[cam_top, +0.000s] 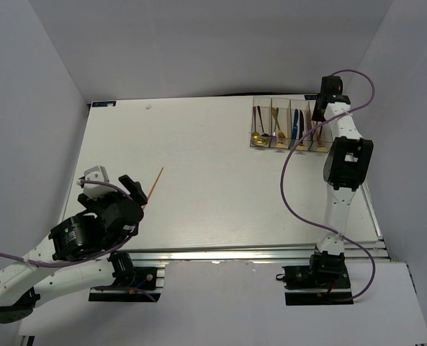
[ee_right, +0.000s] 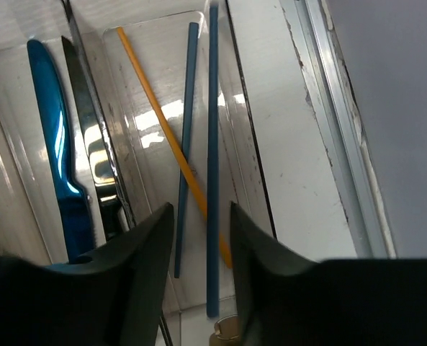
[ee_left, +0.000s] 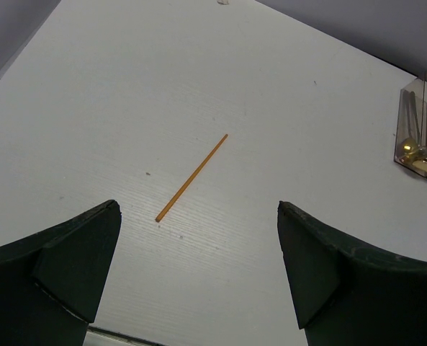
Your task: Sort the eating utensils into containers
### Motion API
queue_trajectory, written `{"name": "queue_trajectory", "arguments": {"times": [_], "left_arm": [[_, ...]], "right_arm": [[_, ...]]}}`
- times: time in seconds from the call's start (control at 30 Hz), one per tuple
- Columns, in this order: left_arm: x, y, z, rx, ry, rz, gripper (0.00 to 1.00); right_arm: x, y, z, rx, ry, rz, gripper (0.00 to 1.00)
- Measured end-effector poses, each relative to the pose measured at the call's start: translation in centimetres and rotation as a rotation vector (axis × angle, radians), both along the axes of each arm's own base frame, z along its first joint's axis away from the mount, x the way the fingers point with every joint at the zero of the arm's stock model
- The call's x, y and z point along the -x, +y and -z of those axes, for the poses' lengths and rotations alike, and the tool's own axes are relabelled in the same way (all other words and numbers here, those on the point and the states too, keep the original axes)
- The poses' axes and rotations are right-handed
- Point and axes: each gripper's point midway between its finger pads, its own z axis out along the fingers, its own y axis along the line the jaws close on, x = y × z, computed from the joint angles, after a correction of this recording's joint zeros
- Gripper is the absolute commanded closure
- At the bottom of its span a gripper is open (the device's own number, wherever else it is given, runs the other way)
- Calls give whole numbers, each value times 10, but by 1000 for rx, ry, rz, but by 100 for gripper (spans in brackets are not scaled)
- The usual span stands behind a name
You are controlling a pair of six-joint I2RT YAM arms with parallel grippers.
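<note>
One loose orange chopstick lies flat on the table, the only utensil seen outside the bins. In the left wrist view it slants from lower left to upper right, its near end just ahead of the left gripper, whose jaws stand wide apart and empty; that arm is by far the nearer. The right gripper hangs over the chopstick bin at upper right of the top view, jaws parted around a long blue chopstick, not pinching it. Beside it lie a shorter blue chopstick and a binned orange chopstick; the next bin holds a blue knife
</note>
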Motion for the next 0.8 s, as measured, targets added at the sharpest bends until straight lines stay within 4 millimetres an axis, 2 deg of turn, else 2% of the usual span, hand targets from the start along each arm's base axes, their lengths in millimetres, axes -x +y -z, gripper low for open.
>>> {"name": "queue_trajectory", "arguments": {"times": [0.03, 0.17, 0.27, 0.37, 0.47, 0.53, 0.57, 0.6, 0.63, 0.7, 0.77, 0.8], "left_arm": [[0, 0, 0, 0, 0, 0, 2], [0, 0, 0, -3, 0, 2, 2], [-1, -2, 0, -6, 0, 2, 2], [-4, -6, 3, -41, 14, 1, 2], [-11, -17, 7, -95, 24, -12, 2], [-21, -30, 10, -142, 35, -12, 2], [-28, -37, 12, -161, 43, -17, 2], [-36, -41, 14, -177, 55, -29, 2], [-49, -42, 21, -190, 103, -49, 2], [-83, -31, 36, -191, 189, -114, 2], [-117, -13, 63, -165, 299, -143, 2], [-132, -4, 82, -159, 378, -144, 2]], "right_arm": [[0, 1, 1, -5, 2, -4, 51], [4, 7, 6, -38, 15, -14, 49], [9, 16, 2, -63, 17, -17, 48], [18, 27, -21, -81, -1, -18, 47], [37, 58, -66, -98, -56, -49, 46], [61, 93, -99, -118, -101, -105, 40], [83, 118, -119, -144, -143, -157, 17], [94, 135, -127, -155, -152, -191, 11], [117, 165, -142, -191, -188, -266, 11], [158, 208, -160, -249, -233, -383, 11], [200, 237, -167, -304, -253, -480, 11], [217, 245, -168, -328, -266, -514, 11]]}}
